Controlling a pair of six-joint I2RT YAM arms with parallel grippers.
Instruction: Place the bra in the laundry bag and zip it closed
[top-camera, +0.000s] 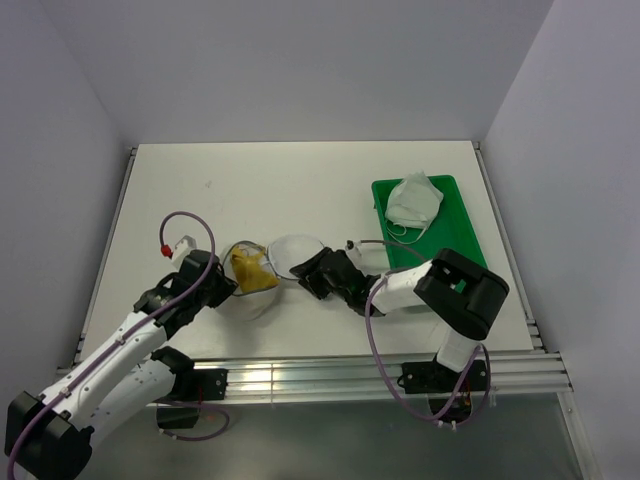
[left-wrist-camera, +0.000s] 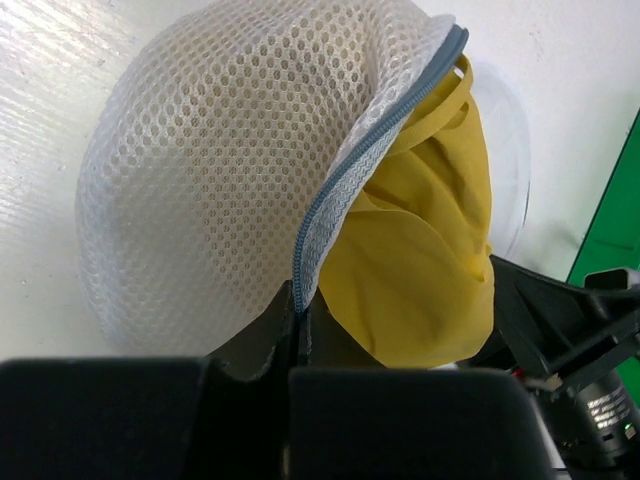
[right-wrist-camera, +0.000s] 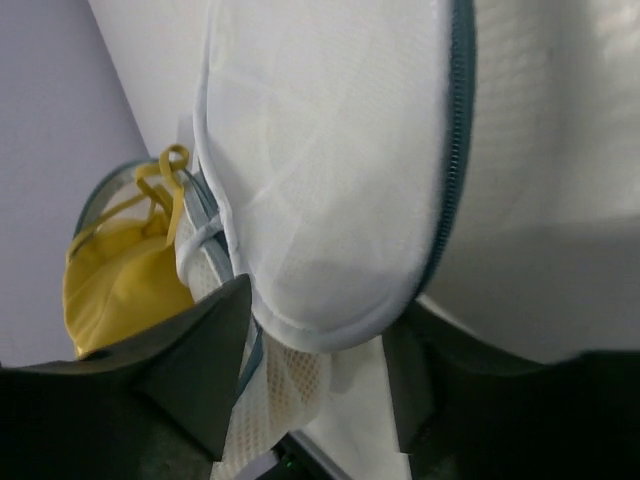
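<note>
Spreading across the white table (top-camera: 300, 180), the scene runs from the green tray (top-camera: 455, 235) set along the right edge, in the far half, down to the work near the near edge. The laundry bag (top-camera: 293, 250) lies open about midway along that near edge, a little left of centre, its two mesh domes side by side and joined in the middle, well apart from the tray. A white-grey garment (top-camera: 412, 205) sits crumpled in the tray's far part. The bra (top-camera: 252, 270) is bunched inside the left-hand dome, with mustard fabric and a thin strap bulging past the zipper rim (left-wrist-camera: 345, 190) on the side facing the other dome. My left gripper (left-wrist-camera: 298, 330) is clamped tight on that rim at the dome's near-left side, the mesh rising from between my fingers. My right gripper (right-wrist-camera: 318, 320) straddles the near edge of the right-hand dome, one finger (right-wrist-camera: 200, 350) on each side of the mesh; I cannot tell whether they are pressing it or merely standing around it.
</note>
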